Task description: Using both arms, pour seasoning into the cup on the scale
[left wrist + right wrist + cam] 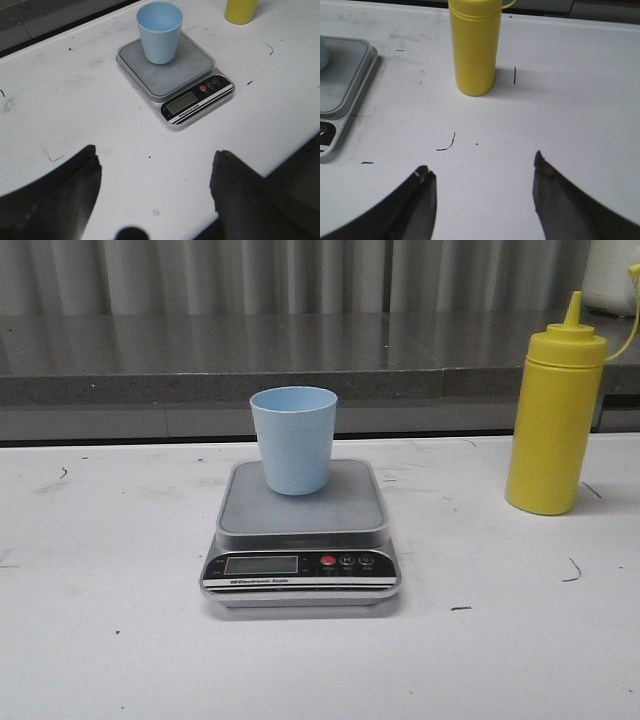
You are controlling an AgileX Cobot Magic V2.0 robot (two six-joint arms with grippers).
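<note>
Two black end effectors wait low over a white desk [100, 640], each seen only from its own wrist camera, and both are partly open with nothing between the fingers. The left end effector [155, 175] faces a digital kitchen scale [300, 540] lying flat at the middle of the desk. A pale blue cup [294, 438] stands upright on the rear part of the scale's grey platform, mouth up. The right end effector [482, 182] faces a tall yellow seasoning bottle [553, 420], which stands upright on the desk to the right of the scale, well apart from it, nozzle pointing up. Nothing has been picked up yet, so the step in hand is likely the reach for the bottle. To do it well, the right arm should go straight forward and close around the bottle's mid-body, keeping it vertical. The left could then steady the cup without pressing on the platform.
</note>
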